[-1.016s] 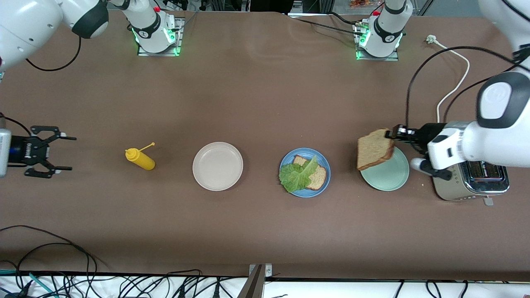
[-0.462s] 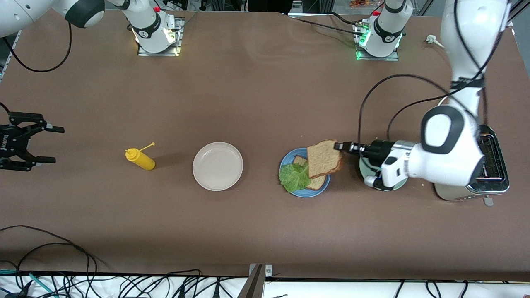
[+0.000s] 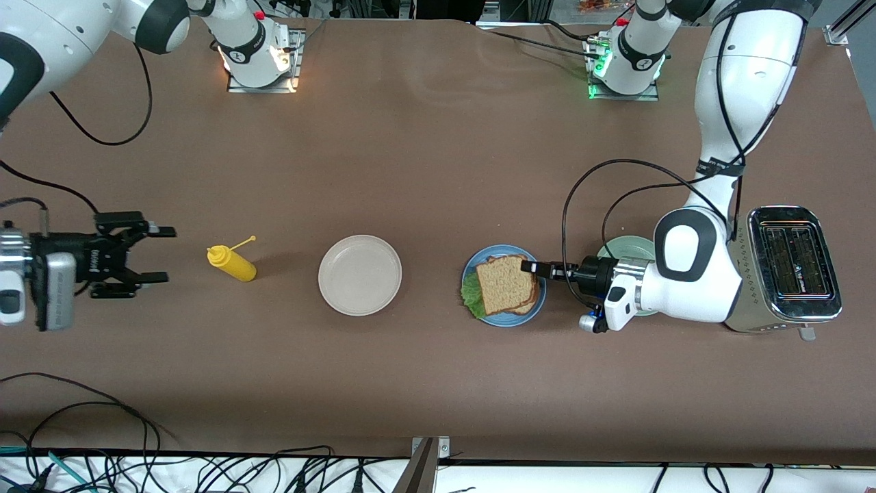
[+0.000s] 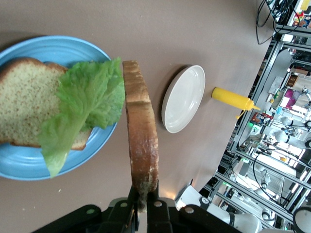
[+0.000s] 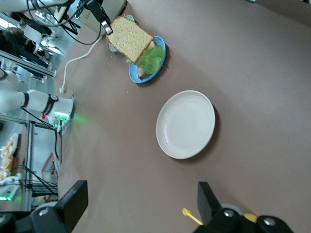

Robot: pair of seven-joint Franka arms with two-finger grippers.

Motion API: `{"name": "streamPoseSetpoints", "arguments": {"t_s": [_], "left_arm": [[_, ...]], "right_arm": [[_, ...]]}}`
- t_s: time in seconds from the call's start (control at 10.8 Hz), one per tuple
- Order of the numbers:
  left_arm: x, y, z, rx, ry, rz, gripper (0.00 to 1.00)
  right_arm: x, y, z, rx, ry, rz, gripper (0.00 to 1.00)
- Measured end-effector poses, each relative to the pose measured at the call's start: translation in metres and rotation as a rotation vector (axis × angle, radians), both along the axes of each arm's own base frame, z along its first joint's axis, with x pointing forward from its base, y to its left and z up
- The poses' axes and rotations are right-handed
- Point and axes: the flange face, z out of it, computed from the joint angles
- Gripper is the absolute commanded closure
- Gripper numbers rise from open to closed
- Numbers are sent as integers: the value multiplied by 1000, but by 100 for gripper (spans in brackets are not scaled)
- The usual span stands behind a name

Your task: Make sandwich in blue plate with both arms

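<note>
Fingers of your left gripper [image 3: 528, 266] pinch the edge of the top bread slice [image 3: 505, 284], holding it just over the lettuce [image 4: 81, 109] and lower slice [image 4: 24, 104] on the blue plate [image 3: 538, 301]. Your right gripper [image 3: 156, 255] moves with fingers spread wide and empty toward the mustard bottle [image 3: 231, 263] on the tabletop [image 3: 438, 171].

The left gripper [image 3: 531, 267] pinches a brown slice of bread [image 3: 507, 285] over the round blue plate [image 3: 538, 306], above a green lettuce leaf [image 3: 472, 296]. The right gripper [image 3: 159, 255] moves open toward a yellow squeeze bottle [image 3: 233, 263]. A round beige plate [image 3: 360, 274] sits between.
</note>
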Motion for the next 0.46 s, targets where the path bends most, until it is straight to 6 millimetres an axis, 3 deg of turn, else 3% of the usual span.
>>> {"name": "streamPoseSetpoints", "arguments": {"t_s": [0.28, 0.46], "left_arm": [[2, -4, -12, 16, -7, 17, 100], [0, -10, -18, 20, -2, 13, 100]], "right_arm": [[14, 46, -16, 73, 33, -35, 0], [18, 69, -6, 100, 80, -101, 0]]}}
